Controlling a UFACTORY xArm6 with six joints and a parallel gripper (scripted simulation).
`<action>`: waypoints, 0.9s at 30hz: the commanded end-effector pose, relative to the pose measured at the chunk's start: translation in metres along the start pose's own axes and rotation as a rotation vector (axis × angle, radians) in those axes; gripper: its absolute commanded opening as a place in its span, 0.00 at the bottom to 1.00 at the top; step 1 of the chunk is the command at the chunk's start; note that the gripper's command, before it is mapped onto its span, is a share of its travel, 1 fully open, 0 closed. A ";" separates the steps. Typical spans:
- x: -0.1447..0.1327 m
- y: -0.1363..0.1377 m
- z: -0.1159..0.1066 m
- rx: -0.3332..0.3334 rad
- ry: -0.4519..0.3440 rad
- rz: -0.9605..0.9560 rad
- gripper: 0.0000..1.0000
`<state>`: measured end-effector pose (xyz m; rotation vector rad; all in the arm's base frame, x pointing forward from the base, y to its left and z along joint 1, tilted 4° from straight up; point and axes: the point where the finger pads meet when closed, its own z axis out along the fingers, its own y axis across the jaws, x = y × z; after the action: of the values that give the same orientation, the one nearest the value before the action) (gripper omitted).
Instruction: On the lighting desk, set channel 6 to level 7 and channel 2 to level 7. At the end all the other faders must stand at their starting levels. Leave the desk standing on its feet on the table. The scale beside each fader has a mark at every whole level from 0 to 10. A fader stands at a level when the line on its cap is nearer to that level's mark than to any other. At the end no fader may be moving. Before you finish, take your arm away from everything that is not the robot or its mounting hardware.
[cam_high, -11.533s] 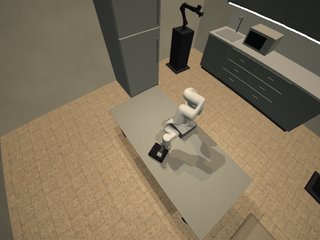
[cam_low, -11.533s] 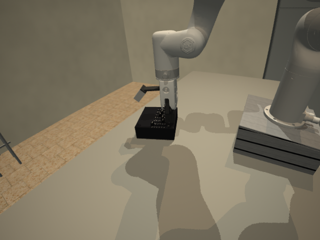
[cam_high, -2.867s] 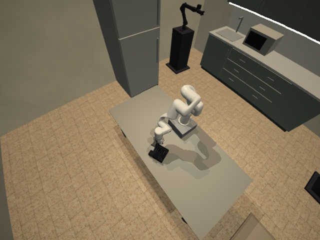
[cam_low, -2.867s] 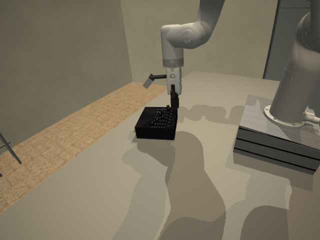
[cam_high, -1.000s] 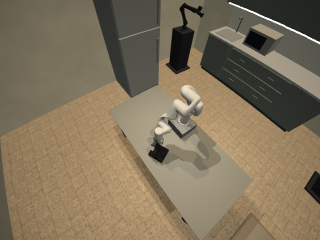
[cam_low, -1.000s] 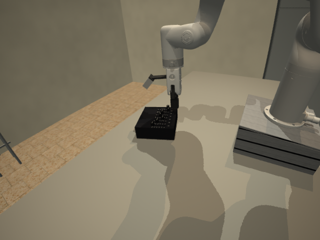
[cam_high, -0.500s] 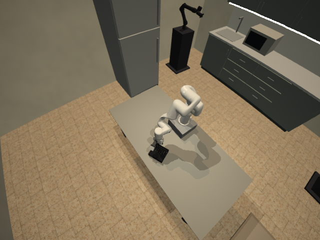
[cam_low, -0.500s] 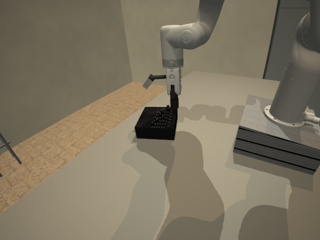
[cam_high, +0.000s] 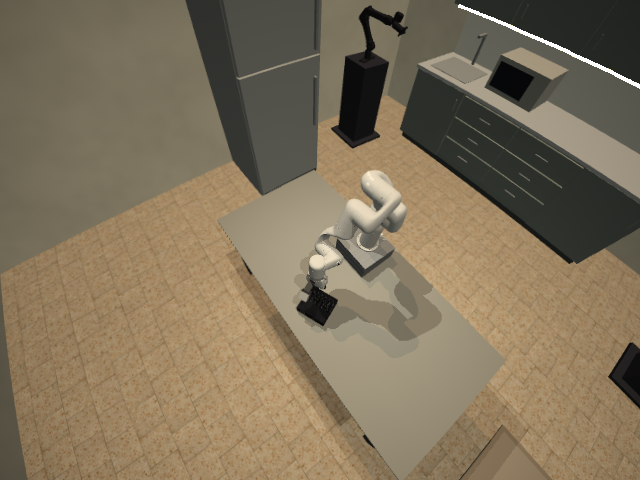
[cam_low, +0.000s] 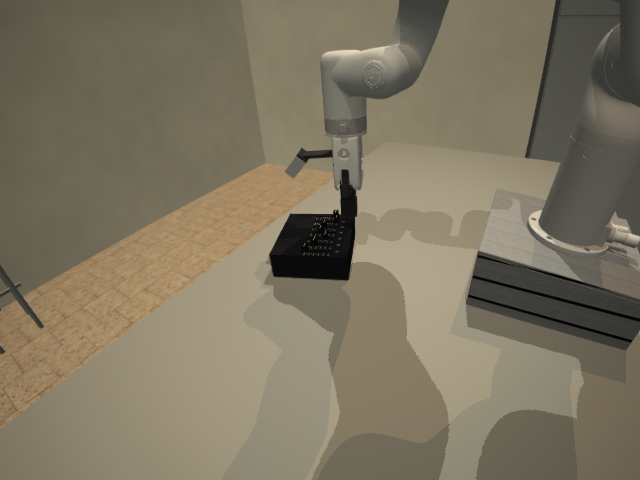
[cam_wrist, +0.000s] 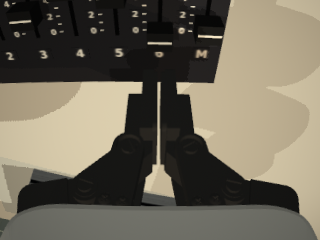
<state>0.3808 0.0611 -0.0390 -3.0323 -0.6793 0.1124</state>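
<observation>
The black lighting desk (cam_high: 316, 306) (cam_low: 310, 260) (cam_wrist: 80, 67) stands on its feet on the grey table (cam_high: 413, 387) (cam_low: 155, 387), near its left edge. My gripper (cam_high: 316, 290) (cam_low: 349, 209) (cam_wrist: 158, 90) is shut with nothing between the fingers. It points straight down at the desk's near edge, over the channel 6 label. The channel 6 fader cap (cam_wrist: 160, 32) sits low on its scale, near 0, just beyond my fingertips. The M fader cap (cam_wrist: 208, 28) beside it is also low.
The arm's base block (cam_high: 367, 256) (cam_low: 558, 289) stands on the table to the right of the desk. The table edge and floor lie just beyond the desk's far side. A fridge (cam_high: 273, 93) and kitchen counter (cam_high: 516, 155) stand well away.
</observation>
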 end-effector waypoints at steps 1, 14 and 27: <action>0.001 0.000 -0.001 -0.001 0.004 0.000 0.00; 0.001 0.000 -0.001 -0.001 0.004 0.000 0.00; 0.001 0.000 0.005 -0.001 0.004 0.000 0.00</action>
<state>0.3806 0.0611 -0.0429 -3.0323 -0.6793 0.1122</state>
